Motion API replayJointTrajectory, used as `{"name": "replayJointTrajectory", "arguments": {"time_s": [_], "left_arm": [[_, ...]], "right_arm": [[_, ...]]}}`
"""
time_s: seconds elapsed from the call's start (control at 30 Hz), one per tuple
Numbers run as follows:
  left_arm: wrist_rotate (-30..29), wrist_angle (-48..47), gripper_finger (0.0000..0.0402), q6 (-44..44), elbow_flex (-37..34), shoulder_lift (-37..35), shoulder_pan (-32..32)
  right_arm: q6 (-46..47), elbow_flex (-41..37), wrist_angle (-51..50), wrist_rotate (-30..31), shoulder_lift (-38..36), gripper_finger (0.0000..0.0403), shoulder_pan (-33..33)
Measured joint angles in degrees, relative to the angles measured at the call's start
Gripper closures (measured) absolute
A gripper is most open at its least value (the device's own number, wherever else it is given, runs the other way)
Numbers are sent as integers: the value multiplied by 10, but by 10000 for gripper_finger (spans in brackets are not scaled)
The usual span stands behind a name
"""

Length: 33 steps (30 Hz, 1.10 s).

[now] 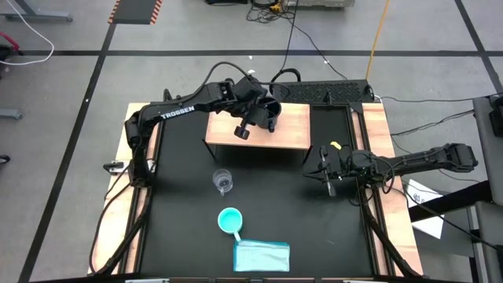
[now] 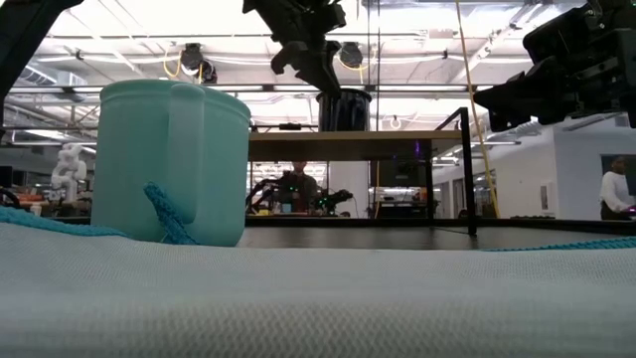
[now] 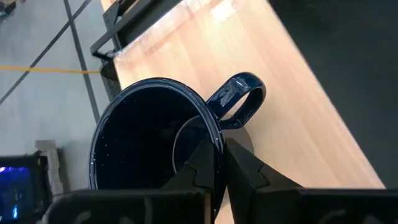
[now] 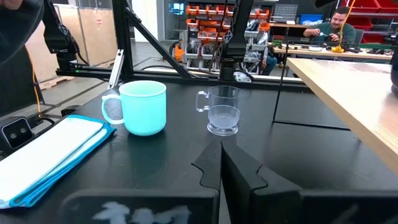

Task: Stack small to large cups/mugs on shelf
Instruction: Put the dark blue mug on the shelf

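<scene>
- A black bench point(image 1: 189, 228) edged with wooden strips is seen from above, with a dark arm at each side.
- A shelf point(image 1: 291, 130) with a light wood top and dark sides is placed at the far middle of the bench.
- The large dark navy mug point(image 3: 155, 140) is seen upright on the shelf top, near its far edge, with its handle turned out over the wood.
- The left tool point(image 3: 214, 165) is held over the shelf – its fingers are pinched on the navy mug's rim beside the handle, one finger inside the mug and one outside.
- The small clear glass cup point(image 1: 223, 181) is set upright on the black surface, in front of the shelf and a little left of centre.
- The turquoise mug point(image 1: 229, 221) is placed nearer the front edge, just beyond a folded light blue cloth point(image 1: 262, 255) – from above the two appear to touch.
- In the right wrist view, the turquoise mug and the glass cup are shown side by side and apart.
- The right tool point(image 1: 324, 169) is held just beside the shelf's right front corner, above the bench, with its fingers pressed together on nothing.
- In the room beyond the bench, a seated person point(image 4: 336, 28) is seen at a desk, and another person point(image 2: 616, 194) is seen at the far right in the low view.
</scene>
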Motion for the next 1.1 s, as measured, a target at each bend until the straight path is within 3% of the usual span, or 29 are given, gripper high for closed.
{"name": "replayJointTrajectory", "arguments": {"time_s": [0.43, 0.87, 1.1], "left_arm": [[3, -29, 386, -21, -1, -18, 9], [69, -45, 386, -43, -3, -84, 19], [34, -38, 386, -31, -89, -129, 21]], "right_arm": [[10, 0, -3, 0, 0, 403, 0], [15, 0, -2, 0, 5, 403, 0], [17, 0, -2, 0, 6, 403, 0]]}}
